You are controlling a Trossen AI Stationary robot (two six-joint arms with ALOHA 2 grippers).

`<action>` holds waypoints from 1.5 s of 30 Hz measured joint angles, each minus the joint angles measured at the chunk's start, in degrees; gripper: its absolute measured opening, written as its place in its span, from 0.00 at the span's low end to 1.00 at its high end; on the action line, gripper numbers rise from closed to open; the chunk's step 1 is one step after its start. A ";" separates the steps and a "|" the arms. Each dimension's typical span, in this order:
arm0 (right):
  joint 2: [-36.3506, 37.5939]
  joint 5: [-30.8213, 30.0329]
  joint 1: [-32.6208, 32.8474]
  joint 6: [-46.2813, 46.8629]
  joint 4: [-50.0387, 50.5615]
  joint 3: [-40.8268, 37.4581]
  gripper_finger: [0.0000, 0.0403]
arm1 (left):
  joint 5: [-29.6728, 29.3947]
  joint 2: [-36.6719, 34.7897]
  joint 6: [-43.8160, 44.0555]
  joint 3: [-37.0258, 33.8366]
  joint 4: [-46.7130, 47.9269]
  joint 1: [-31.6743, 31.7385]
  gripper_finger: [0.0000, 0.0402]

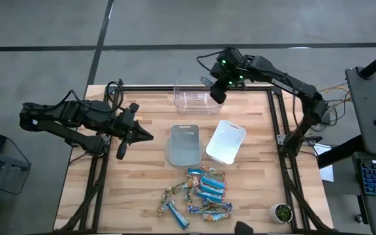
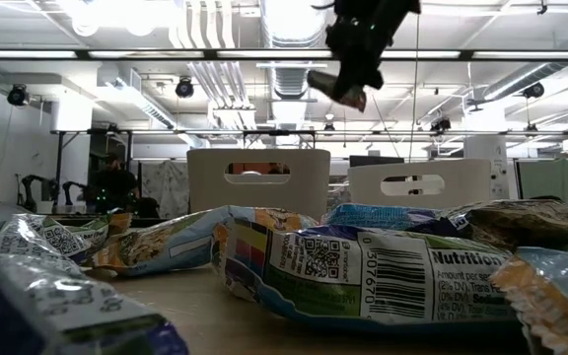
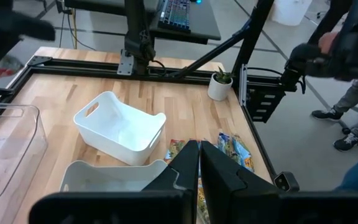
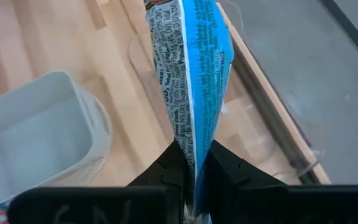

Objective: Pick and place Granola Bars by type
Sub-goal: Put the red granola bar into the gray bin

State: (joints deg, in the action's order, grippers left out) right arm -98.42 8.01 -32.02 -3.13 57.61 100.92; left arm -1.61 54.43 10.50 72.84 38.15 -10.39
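Observation:
My right gripper [image 1: 217, 93] is up over the clear bin [image 1: 194, 98] at the table's far edge, shut on a bright blue granola bar [image 4: 194, 68]. In the low view it hangs high [image 2: 351, 74] with the bar [image 2: 335, 89] below it. The other granola bars [image 1: 199, 194], blue and greenish-gold, lie in a heap on the table near its near edge. They fill the foreground of the low view [image 2: 363, 271]. My left gripper [image 1: 138, 134] hovers at the table's left, shut and empty [image 3: 199, 168], pointing toward the bins. My right gripper pinches the blue bar by one end of its wrapper [image 4: 192, 148] between the two fingers. The fingers come from above, pointing down. The bar hangs below them, lifted clear above the clear bin.
A grey bin [image 1: 183, 144] and a white bin [image 1: 226, 141] stand side by side at mid-table between the clear bin and the heap. A small potted plant [image 1: 282, 211] sits at the near right corner. A person [image 3: 347, 50] stands beyond the table's near edge.

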 joint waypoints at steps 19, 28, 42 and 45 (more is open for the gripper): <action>-20.06 -0.02 -0.53 -7.33 7.49 23.91 0.08 | -1.03 0.00 0.94 0.00 0.02 0.02 0.00; -20.59 0.09 2.11 -7.14 13.77 26.84 0.08 | -1.05 0.00 0.94 0.00 0.04 0.00 0.00; -22.62 -0.07 16.81 -4.51 14.24 26.06 0.08 | -1.05 -0.02 0.90 0.00 0.67 0.01 0.00; -23.88 -0.47 19.20 -4.28 13.03 26.02 0.08 | -1.05 -0.04 0.94 0.00 1.82 0.01 0.00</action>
State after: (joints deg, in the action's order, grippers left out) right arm -122.30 7.53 -12.82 -7.42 70.64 126.93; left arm -2.66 54.39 11.45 72.84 39.97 -10.38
